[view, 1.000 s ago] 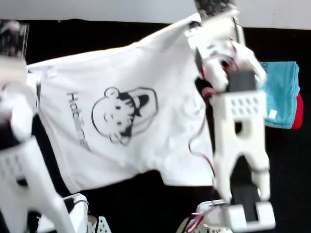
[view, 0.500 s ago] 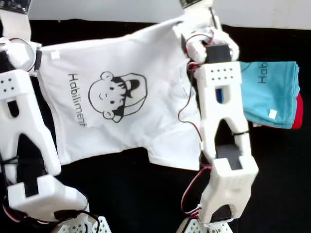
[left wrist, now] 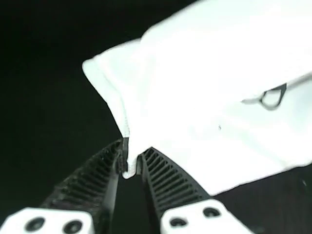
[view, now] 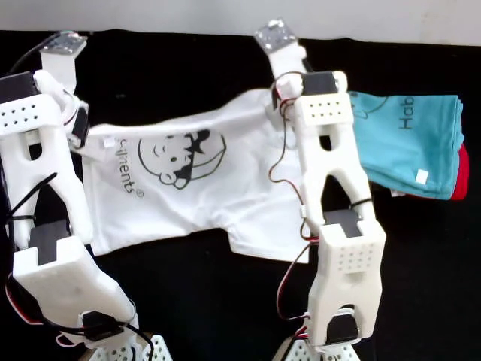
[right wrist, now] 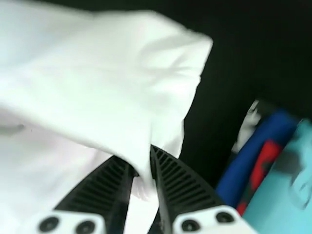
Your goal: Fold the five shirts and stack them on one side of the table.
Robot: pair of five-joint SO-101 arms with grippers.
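Observation:
A white shirt (view: 195, 188) with a black cartoon face print lies stretched across the black table (view: 188, 301), its far edge folded over toward the near side. My left gripper (left wrist: 130, 168) is shut on the shirt's hem (left wrist: 126, 141) at the far left corner (view: 89, 143). My right gripper (right wrist: 142, 173) is shut on the white shirt (right wrist: 97, 97) at its far right corner (view: 279, 105). A stack of folded shirts, teal (view: 409, 143) on top with red (view: 460, 174) under it, lies at the right; the right wrist view shows blue (right wrist: 248, 161) in it too.
The two white arms (view: 334, 195) reach over the table from the near edge, the left one (view: 41, 195) along the shirt's left side. A pale wall strip (view: 376, 19) runs along the far edge. Black table shows in front of the shirt.
Both grippers have come down and toward the near side with the shirt's far edge. The shirt, held up a second ago, now lies lower with its top folded over the print.

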